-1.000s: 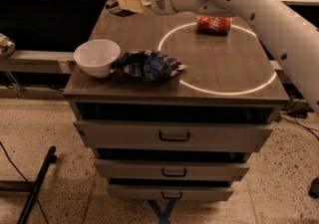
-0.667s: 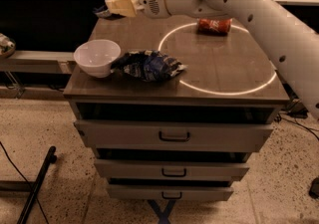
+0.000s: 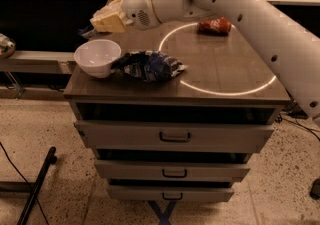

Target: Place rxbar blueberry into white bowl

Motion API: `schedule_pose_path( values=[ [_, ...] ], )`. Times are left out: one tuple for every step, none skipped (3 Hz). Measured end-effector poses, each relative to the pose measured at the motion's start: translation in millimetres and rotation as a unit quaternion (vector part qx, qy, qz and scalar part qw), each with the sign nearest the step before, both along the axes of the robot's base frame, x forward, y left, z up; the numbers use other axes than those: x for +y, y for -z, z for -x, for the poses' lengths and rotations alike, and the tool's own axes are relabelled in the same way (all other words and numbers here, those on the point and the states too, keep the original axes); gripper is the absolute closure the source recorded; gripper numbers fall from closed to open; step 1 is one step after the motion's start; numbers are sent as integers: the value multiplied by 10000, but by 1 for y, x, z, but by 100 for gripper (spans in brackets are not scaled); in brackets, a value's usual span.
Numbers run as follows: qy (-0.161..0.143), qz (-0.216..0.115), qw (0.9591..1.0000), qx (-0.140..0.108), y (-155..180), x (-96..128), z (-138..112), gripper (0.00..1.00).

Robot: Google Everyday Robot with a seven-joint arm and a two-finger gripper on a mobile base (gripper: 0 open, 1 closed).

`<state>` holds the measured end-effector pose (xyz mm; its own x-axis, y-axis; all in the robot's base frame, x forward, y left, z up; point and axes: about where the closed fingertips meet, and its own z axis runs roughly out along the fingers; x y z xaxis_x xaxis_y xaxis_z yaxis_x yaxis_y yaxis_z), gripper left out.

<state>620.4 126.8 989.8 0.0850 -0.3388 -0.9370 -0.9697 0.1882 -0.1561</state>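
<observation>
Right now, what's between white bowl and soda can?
Camera view: the crumpled chip bag, beside the white bowl; then bare tabletop up to the soda can. Gripper hovers above the bowl's far rim.

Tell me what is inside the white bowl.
Nothing shows inside the white bowl: its visible inner surface is bare white. The near rim hides the lower near wall. The end effector hovers above and behind it.

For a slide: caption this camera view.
Pale gripper hovers near round glossy white bowl, with crumpled blue-and-white chip bag beside it.
</observation>
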Motion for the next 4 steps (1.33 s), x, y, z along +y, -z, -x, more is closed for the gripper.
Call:
schedule_pose_path(
  values=[
    [-238,213,9994,111,13,7,15,82],
    [-385,402,9983,153,21,13,24,59],
    [-466,591,9970,183,27,19,28,36],
    [-507,715,9959,202,30,24,27,13]
  ],
)
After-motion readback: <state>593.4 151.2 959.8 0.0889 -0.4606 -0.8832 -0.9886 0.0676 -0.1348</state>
